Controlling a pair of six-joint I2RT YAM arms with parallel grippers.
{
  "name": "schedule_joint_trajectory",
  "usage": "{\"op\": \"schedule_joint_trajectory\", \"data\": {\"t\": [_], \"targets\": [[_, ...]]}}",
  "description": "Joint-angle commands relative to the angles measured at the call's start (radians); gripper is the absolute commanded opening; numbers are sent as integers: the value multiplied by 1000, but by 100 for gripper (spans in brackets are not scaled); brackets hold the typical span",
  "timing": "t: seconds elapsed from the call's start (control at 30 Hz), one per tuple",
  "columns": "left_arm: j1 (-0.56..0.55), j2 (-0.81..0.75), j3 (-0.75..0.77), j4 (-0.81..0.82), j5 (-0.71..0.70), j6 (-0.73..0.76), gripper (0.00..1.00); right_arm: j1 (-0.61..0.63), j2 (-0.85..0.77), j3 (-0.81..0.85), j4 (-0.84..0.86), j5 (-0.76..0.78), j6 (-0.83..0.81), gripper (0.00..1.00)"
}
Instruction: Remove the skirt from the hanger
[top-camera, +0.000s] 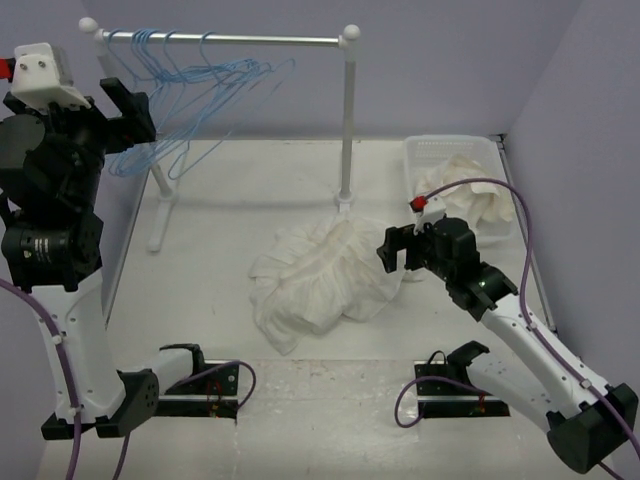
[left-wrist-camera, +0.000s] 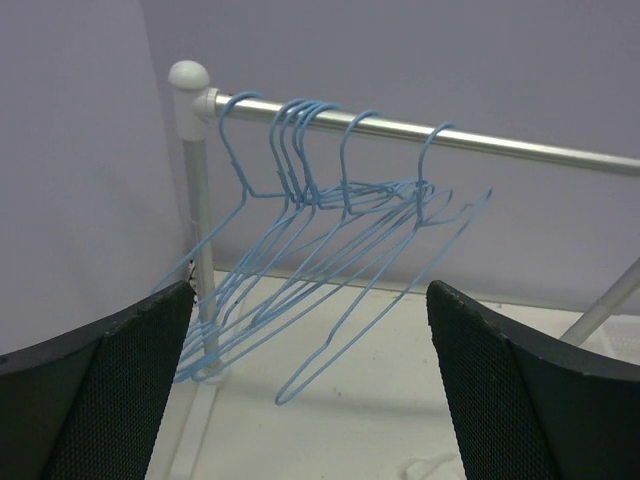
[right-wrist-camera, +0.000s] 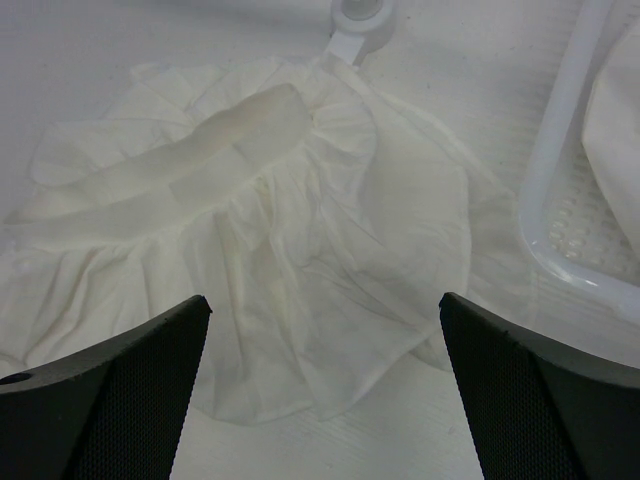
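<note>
The white gathered skirt (top-camera: 325, 272) lies crumpled on the table below the rail, off any hanger; it fills the right wrist view (right-wrist-camera: 270, 230). Several light-blue wire hangers (top-camera: 185, 85) hang bare on the rail at its left end, also in the left wrist view (left-wrist-camera: 330, 250). My left gripper (top-camera: 125, 105) is raised near the hangers, open and empty (left-wrist-camera: 310, 380). My right gripper (top-camera: 398, 252) hovers just right of the skirt, open and empty (right-wrist-camera: 325, 390).
A white rail stand (top-camera: 348, 120) has a post and foot behind the skirt. A white plastic basket (top-camera: 445, 155) at the back right holds a creamier off-white cloth (top-camera: 470, 195). Purple cables run along both arms.
</note>
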Motion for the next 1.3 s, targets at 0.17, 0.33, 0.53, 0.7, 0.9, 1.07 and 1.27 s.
{"op": "schedule_joint_trajectory", "data": {"t": [0.17, 0.33, 0.53, 0.7, 0.9, 1.07, 1.27], "targets": [[-1, -54, -58, -30, -6, -91, 100, 0, -138, 33, -10, 52, 93, 99], [0, -77, -86, -42, 16, -91, 100, 0, -148, 31, -41, 39, 102, 99], [0, -118, -214, -37, 131, -110, 100, 212, 3, 63, 5, 78, 79, 99], [0, -154, -320, -36, 158, -121, 100, 369, 307, 177, 8, 115, 148, 99], [0, -200, -397, -42, 178, -115, 100, 415, 737, 396, -88, 282, 311, 99], [-1, -223, -434, -45, 204, -105, 100, 417, 994, 505, -104, 269, 369, 99], [0, -234, -435, -51, 201, -93, 100, 417, 1056, 490, -101, 276, 441, 21]]}}
